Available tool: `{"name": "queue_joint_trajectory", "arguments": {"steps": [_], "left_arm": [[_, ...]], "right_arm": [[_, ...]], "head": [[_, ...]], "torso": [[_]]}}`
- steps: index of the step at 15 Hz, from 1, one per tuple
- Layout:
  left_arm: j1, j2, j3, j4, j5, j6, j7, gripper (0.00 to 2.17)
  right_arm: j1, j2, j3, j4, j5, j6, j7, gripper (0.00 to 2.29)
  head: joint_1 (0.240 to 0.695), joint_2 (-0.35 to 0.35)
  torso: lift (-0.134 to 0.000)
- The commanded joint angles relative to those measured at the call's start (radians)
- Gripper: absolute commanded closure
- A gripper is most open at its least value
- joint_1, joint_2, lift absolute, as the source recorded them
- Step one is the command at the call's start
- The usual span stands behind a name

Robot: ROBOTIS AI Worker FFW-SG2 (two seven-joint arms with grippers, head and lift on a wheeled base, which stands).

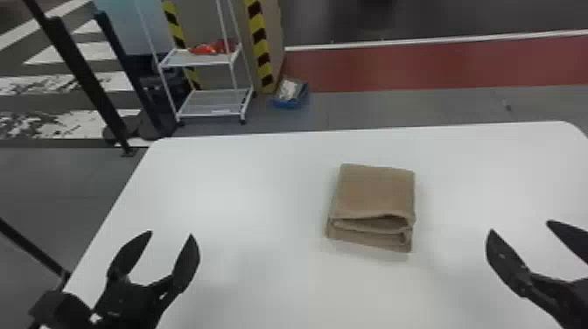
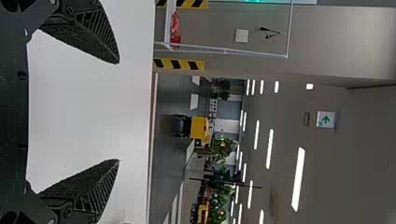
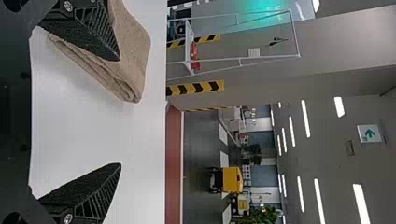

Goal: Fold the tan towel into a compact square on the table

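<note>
The tan towel (image 1: 375, 192) lies folded into a compact, roughly square stack right of the table's middle, its layered edges facing me and gaping slightly. My left gripper (image 1: 171, 234) stands open, well to the left of the towel and apart from it. On the towel's right, my right gripper (image 1: 519, 226) is also open and clear of the cloth. In the left wrist view the left gripper (image 2: 118, 111) has bare table between its spread fingers. The right wrist view has the right gripper (image 3: 120, 112) spread wide, with the towel (image 3: 133, 51) partly behind one finger.
The white table (image 1: 210, 175) extends around the towel, with rounded far corners. Beyond its far edge stand a white wire cart (image 1: 210, 103) and a blue box (image 1: 289, 103) on the floor. Black posts (image 1: 87, 83) rise past the table's left side.
</note>
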Motion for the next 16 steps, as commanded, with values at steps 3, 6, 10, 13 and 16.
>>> {"name": "queue_joint_trajectory", "arguments": {"steps": [3, 6, 10, 13, 16], "left_arm": [[0.006, 0.003, 0.0, -0.01, 0.004, 0.0, -0.006, 0.14], [0.006, 0.006, 0.0, -0.01, 0.006, 0.0, -0.006, 0.14], [0.004, 0.01, 0.0, -0.01, 0.007, 0.003, -0.006, 0.14], [0.004, 0.011, 0.0, -0.008, 0.007, 0.003, -0.007, 0.14], [0.004, 0.013, 0.002, -0.008, 0.009, 0.003, -0.007, 0.14]], "right_arm": [[0.0, 0.002, 0.018, 0.002, 0.018, 0.0, -0.016, 0.08], [0.0, 0.002, 0.021, 0.004, 0.019, 0.0, -0.017, 0.08], [-0.002, 0.002, 0.026, 0.007, 0.025, 0.0, -0.021, 0.08], [-0.003, 0.002, 0.027, 0.011, 0.025, 0.0, -0.022, 0.08], [-0.005, 0.002, 0.027, 0.013, 0.025, 0.0, -0.022, 0.08]], "head": [[0.695, 0.18], [0.695, 0.183], [0.695, 0.187], [0.695, 0.189], [0.695, 0.19]], "torso": [[-0.124], [-0.124], [-0.124], [-0.124], [-0.124]]}}
